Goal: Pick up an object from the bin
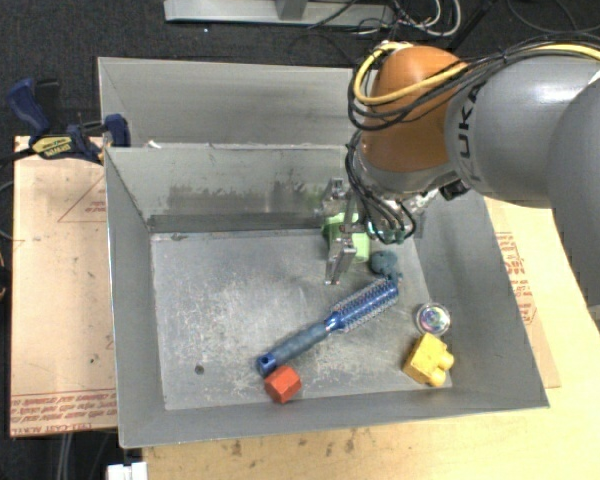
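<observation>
cube (283, 385) just beside brush (330, 320)

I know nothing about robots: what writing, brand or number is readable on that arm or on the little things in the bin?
"UKA": dark letters running sideways on the grey arm, near its wrist; the start of the word is out of sight.
Blue brush, yellow block, red cube: no writing can be made out on them.
</observation>
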`<control>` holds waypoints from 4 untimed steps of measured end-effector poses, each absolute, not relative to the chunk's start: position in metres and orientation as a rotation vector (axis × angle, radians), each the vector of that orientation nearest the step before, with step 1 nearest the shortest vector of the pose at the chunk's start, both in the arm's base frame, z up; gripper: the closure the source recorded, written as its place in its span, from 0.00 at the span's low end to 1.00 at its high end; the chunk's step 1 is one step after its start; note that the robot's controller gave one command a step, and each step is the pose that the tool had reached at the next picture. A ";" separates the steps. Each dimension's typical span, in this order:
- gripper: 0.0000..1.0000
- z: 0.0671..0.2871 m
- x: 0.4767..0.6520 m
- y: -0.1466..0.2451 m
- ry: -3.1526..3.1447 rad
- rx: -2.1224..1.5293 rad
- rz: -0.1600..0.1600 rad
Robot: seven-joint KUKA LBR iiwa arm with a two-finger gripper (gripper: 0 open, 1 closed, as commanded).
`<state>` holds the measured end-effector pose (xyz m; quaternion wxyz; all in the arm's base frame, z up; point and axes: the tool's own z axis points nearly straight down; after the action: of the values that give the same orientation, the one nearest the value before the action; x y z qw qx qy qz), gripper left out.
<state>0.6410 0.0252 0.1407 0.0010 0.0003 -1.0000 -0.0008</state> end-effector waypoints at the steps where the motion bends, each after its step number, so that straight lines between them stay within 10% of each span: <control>1: 0.00 0.086 0.577 -0.029 -3.130 0.221 -0.001; 2: 0.00 0.081 0.505 -0.001 -3.166 0.370 0.003; 3: 0.00 0.187 0.481 -0.003 -3.151 0.103 -0.001; 4: 0.00 0.077 0.488 0.034 -3.132 0.507 0.003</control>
<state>0.4885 0.0336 0.0775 -0.0154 0.1599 -0.9870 0.0008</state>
